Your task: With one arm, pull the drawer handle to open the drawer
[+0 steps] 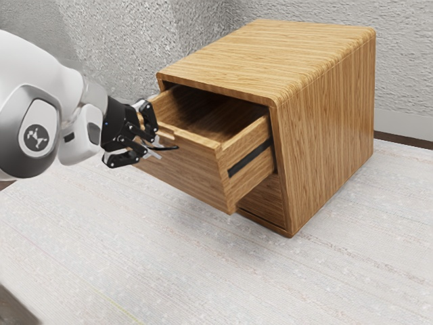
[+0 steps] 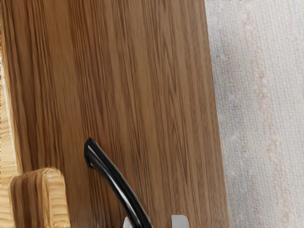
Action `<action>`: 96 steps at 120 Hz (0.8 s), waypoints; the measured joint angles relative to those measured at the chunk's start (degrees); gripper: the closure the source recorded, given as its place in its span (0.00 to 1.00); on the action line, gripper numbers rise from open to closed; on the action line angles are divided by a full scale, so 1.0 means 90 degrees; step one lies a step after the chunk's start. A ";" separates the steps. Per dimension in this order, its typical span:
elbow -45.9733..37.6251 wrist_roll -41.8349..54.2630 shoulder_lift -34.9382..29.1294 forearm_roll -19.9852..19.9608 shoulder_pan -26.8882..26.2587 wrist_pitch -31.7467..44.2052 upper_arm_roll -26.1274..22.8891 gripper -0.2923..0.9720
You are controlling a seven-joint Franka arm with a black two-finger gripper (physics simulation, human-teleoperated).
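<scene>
out of the cabinet (image 1: 325,128) juts a wood-grain drawer (image 1: 186,172), handle (image 2: 113,181) glossy black.

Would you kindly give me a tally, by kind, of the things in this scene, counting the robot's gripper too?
Wooden cabinet: 1
Pulled-out drawer: 1
Black drawer handle: 1
Black gripper: 1
Total: 4

the exterior camera stands back at my arm's side, looking slightly down on the whole drawer (image 1: 193,177); my wrist camera sits close against that same drawer front (image 2: 118,95).
</scene>
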 joint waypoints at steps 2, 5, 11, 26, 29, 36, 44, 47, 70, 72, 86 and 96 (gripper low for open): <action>-0.0013 -0.0001 -0.0022 -0.0001 -0.0012 -0.0008 0.0013 0.85; -0.0030 -0.0004 -0.0051 -0.0003 -0.0025 -0.0020 0.0029 0.85; -0.0049 -0.0010 -0.0093 -0.0005 -0.0034 -0.0041 0.0046 0.84; -0.0203 -0.0006 -0.0255 -0.0061 -0.0055 -0.0058 0.0114 0.84; -0.0243 -0.0005 -0.0297 -0.0074 -0.0135 -0.0072 0.0240 0.84; -0.0304 -0.0005 -0.0368 -0.0091 -0.0222 -0.0101 0.0393 0.83; -0.0382 -0.0012 -0.0463 -0.0087 -0.0284 -0.0135 0.0457 0.83; -0.0399 -0.0014 -0.0481 -0.0087 -0.0297 -0.0144 0.0467 0.83; -0.0599 0.0012 -0.0582 -0.0131 -0.0343 -0.0137 0.0490 0.83; -0.0614 0.0015 -0.0603 -0.0133 -0.0341 -0.0137 0.0491 0.83; -0.0700 0.0014 -0.0754 -0.0136 -0.0401 -0.0197 0.0579 0.85; -0.0773 0.0013 -0.0866 -0.0130 -0.0466 -0.0189 0.0656 0.84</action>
